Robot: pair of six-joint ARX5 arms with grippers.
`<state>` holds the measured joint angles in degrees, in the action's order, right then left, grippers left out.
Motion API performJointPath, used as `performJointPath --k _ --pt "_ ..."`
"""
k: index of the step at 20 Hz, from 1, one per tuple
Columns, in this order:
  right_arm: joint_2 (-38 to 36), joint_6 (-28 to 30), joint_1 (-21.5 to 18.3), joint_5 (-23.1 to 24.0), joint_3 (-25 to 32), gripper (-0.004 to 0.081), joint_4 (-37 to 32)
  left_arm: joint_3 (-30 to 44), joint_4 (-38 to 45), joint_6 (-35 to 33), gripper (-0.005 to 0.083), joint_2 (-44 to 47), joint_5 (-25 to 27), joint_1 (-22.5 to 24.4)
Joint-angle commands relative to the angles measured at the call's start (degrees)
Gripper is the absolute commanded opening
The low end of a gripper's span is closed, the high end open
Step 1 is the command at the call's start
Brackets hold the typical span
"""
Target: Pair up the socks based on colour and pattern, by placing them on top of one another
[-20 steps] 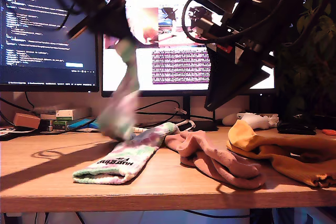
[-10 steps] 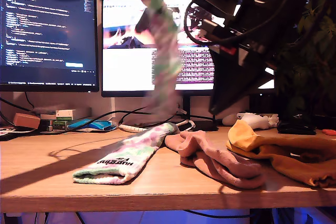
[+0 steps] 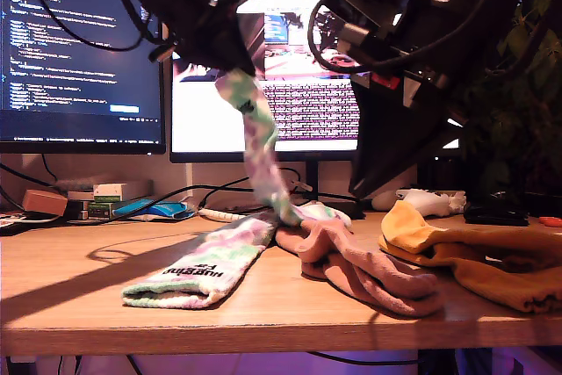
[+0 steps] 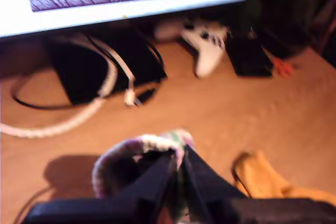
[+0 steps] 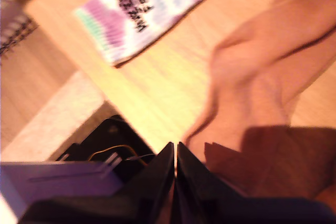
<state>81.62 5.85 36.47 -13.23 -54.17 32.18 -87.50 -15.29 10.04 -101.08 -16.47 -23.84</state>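
My first gripper is high at the exterior view's upper left, shut on one end of a tie-dye sock. That sock hangs down, and its lower end touches the desk by the pink socks. A second tie-dye sock with black lettering lies flat near the front edge. Mustard socks are piled at the exterior view's right. My second gripper hovers above the pink socks, shut with nothing in it.
Two lit monitors stand along the back of the wooden desk. A white game controller and loose cables lie under them. Small boxes sit at the exterior view's left and a plant at its right.
My first gripper swung the hanging tie-dye sock from the exterior view's left, up and to the right, then came down until its end met the desk. The second arm barely moved.
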Motion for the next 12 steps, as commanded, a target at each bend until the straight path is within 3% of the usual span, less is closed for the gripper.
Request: performJointPath --k 1,4,7,12 --pt "-0.6 0.2 0.3 -0.7 0.7 -0.0011 -0.2 0.3 2.4 0.7 -0.0021 1.6 -0.1 0.9" --pt "-0.6 0.2 0.3 -1.4 0.7 -0.0011 -0.7 -0.7 11.6 5.9 -0.0021 1.8 -1.9 1.0" --pt "-0.6 0.2 0.3 -1.8 0.7 -0.0011 -0.4 -0.8 16.5 7.1 -0.0021 1.7 4.0 0.8" --pt "-0.6 0.2 0.3 -1.8 0.7 -0.0011 0.2 -0.8 4.9 7.8 -0.0021 1.7 3.7 0.7"
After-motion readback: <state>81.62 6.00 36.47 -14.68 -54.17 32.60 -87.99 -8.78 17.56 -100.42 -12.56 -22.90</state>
